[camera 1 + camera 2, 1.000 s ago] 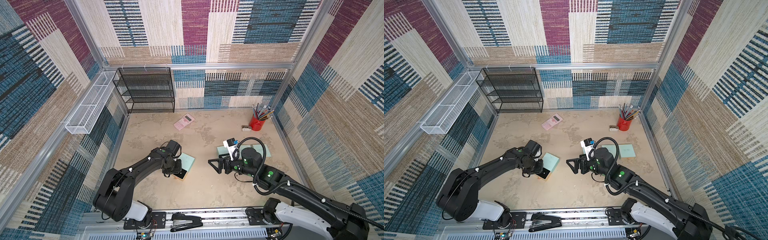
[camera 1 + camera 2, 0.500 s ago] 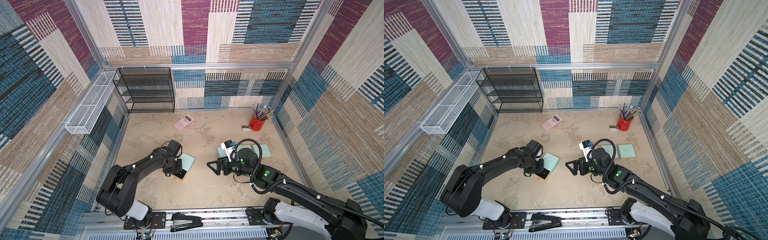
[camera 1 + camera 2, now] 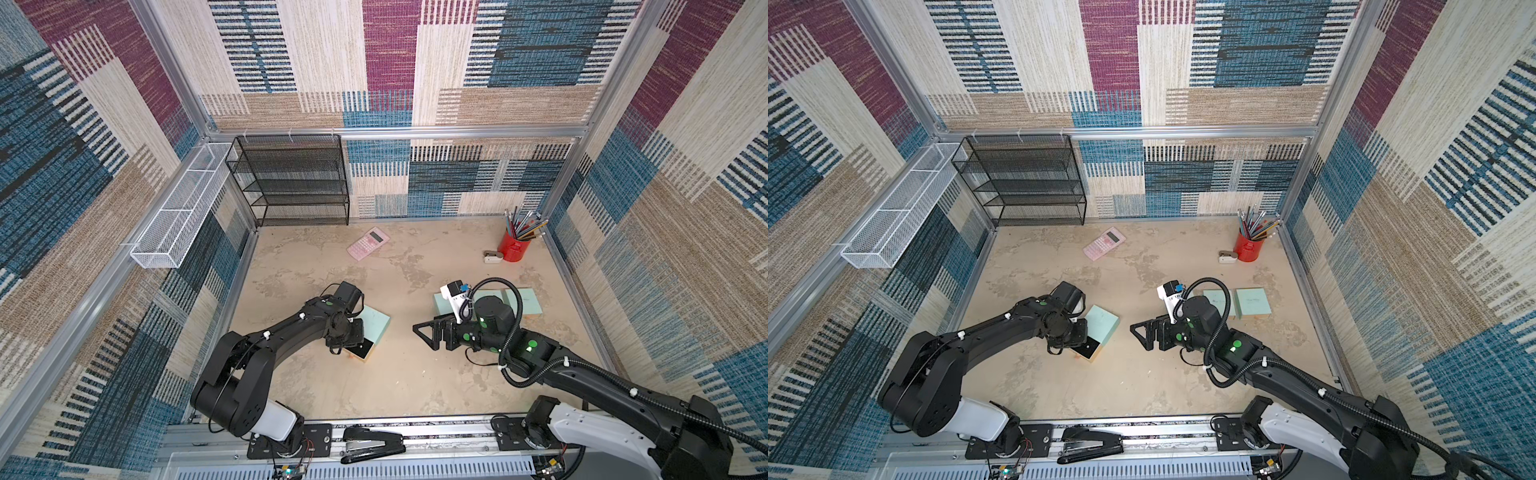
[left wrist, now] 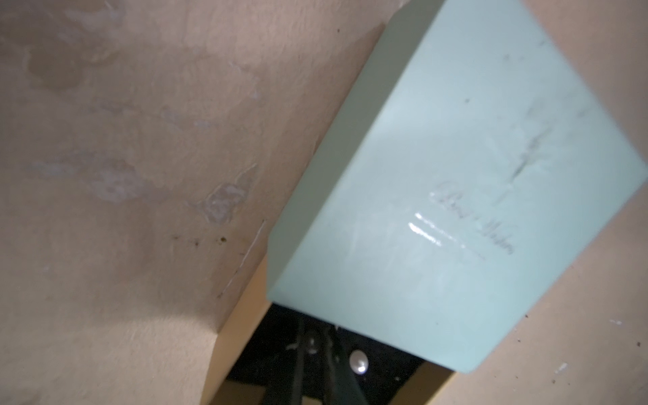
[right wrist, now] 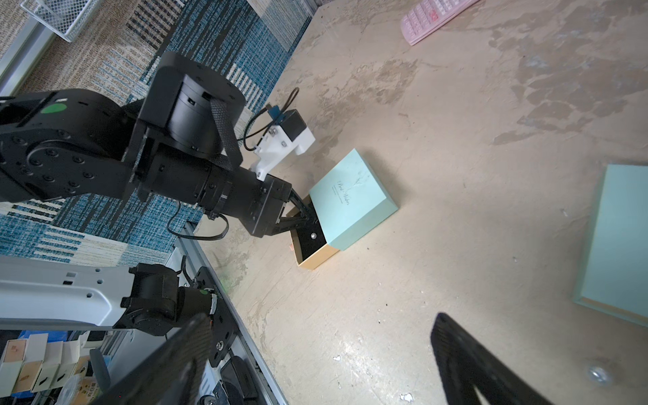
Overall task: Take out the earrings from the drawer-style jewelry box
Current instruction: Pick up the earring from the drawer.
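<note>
The jewelry box [image 3: 376, 326] is a mint-green sleeve with a tan drawer [image 5: 317, 260] pulled out toward the front. The drawer's black floor shows in both wrist views. My left gripper [image 4: 312, 345] reaches into the drawer, its thin fingers closing around one small pale earring [image 4: 311, 341]. A second pearl earring [image 4: 358, 363] lies loose beside them on the black lining. From above the left wrist hides the fingertips. My right gripper [image 3: 424, 332] hovers open over bare floor to the box's right, holding nothing. A tiny glinting stud [image 5: 598, 373] lies on the floor near it.
Two more mint boxes [image 3: 1253, 302] [image 3: 1219, 299] lie behind the right arm. A pink calculator [image 3: 368, 243], a red pencil cup [image 3: 514, 247] and a black mesh shelf [image 3: 293, 183] stand at the back. A white wire basket [image 3: 178, 208] hangs on the left wall. A black stapler [image 3: 372, 444] lies on the front rail.
The left gripper's fingers have drawn together inside the drawer. The right arm has edged slightly left and stays open.
</note>
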`<act>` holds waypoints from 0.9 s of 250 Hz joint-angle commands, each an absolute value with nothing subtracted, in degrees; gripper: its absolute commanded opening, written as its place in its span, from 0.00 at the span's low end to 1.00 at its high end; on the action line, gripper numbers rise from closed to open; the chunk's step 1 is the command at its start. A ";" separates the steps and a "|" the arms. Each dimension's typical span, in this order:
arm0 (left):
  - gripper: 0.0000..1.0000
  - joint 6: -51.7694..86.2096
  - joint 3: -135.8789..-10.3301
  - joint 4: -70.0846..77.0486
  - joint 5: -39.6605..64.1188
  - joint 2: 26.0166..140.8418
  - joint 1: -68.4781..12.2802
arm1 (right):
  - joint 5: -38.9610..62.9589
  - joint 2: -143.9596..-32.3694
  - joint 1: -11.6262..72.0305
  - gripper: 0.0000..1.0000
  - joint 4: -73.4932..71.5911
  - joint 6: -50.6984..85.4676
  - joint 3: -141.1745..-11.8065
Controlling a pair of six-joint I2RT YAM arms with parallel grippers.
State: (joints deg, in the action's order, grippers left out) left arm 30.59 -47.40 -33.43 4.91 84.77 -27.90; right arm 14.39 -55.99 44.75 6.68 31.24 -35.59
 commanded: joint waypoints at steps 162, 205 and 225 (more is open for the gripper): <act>0.11 31.74 -48.25 -38.83 7.19 75.19 -28.00 | 9.23 -57.92 44.67 0.99 4.07 30.73 -37.15; 0.10 31.70 -53.03 -39.05 12.64 73.01 -29.66 | 10.08 -59.47 36.22 0.99 6.93 33.68 -38.04; 0.10 31.95 -55.93 -39.10 13.47 74.34 -32.88 | 13.16 -56.90 33.90 0.99 3.60 33.91 -36.36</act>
